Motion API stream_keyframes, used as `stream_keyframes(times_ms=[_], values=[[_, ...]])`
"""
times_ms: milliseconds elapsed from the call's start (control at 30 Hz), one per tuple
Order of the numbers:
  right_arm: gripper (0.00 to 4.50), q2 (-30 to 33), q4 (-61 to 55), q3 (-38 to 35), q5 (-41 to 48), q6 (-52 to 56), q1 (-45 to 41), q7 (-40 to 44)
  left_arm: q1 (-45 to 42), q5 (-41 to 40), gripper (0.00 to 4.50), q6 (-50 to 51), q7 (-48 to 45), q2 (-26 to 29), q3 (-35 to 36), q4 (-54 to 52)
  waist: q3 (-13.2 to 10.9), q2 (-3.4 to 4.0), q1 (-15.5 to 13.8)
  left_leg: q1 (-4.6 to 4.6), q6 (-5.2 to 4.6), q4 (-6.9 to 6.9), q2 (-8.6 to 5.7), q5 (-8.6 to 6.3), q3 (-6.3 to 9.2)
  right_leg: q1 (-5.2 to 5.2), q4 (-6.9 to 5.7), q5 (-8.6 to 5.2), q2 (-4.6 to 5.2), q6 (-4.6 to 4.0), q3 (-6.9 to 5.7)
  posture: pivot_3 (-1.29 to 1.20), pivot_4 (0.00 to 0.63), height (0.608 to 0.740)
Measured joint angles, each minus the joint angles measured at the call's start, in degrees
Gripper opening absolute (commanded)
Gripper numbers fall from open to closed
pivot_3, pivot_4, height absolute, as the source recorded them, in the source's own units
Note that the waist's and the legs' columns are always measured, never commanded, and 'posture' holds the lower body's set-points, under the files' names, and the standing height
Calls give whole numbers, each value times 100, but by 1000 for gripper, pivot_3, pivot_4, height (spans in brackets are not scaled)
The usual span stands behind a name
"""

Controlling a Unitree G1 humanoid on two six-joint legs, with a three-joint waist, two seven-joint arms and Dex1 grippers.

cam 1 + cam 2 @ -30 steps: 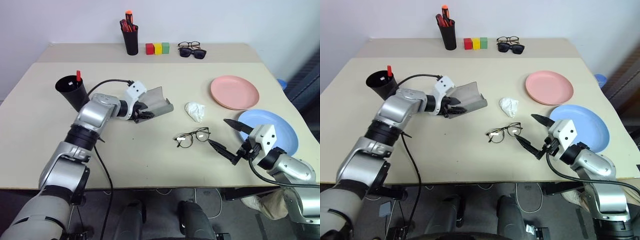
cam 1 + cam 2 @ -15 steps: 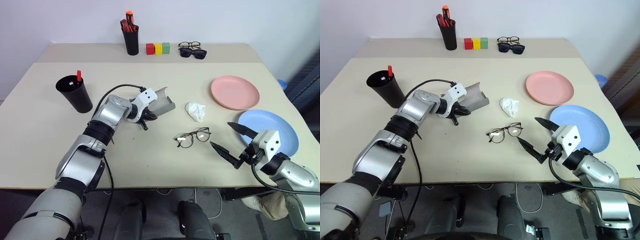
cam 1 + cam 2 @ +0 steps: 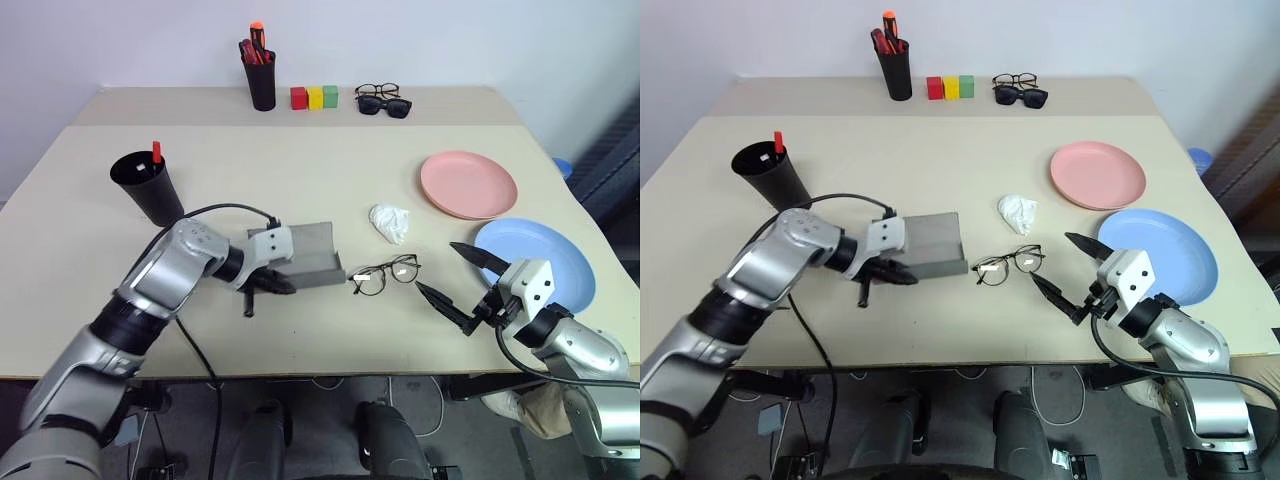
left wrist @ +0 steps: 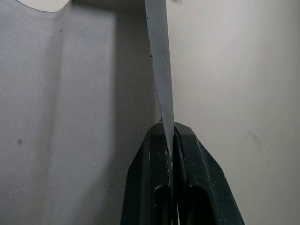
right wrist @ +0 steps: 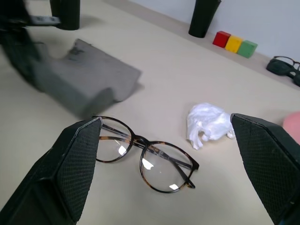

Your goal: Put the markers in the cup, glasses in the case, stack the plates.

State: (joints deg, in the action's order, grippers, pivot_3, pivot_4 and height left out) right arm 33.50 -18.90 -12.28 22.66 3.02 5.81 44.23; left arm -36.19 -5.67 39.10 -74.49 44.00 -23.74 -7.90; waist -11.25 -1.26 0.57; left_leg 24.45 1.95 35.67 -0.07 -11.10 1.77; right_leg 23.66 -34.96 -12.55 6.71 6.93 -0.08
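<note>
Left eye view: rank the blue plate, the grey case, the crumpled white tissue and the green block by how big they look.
1. blue plate, partly hidden by the right arm
2. grey case
3. crumpled white tissue
4. green block, though it sits farthest back

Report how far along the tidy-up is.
Done: a red-capped marker stands in the cup. In hand: the left gripper is shut on the open case's edge, beside the glasses; the right gripper waits open. Left: glasses still out, pink plate and blue plate unstacked.
</note>
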Motion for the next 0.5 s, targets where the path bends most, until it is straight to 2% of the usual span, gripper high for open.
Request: stream_keyframes(times_ms=[100,200,500], values=[[4500,0,68,45,0,0,-57,13,205,-83,59,4,-91,284,15,-373,0,0,-10,1,0,1,-1,0,0,0,1,-1,3,0,0,0,150,740],[4500,-1,122,77,-2,0,-114,15,200,-72,59,51,-14,240,-5,-420,0,1,-15,1,-1,2,-2,0,-1,-2,1,-1,3,0,-1,0,150,740],[4500,-23,218,179,-9,0,-289,-4,-479,283,59,293,695,-1011,-552,238,0,1,-124,5,-17,27,-6,-10,-2,-10,1,-2,1,3,-2,0,150,740]])
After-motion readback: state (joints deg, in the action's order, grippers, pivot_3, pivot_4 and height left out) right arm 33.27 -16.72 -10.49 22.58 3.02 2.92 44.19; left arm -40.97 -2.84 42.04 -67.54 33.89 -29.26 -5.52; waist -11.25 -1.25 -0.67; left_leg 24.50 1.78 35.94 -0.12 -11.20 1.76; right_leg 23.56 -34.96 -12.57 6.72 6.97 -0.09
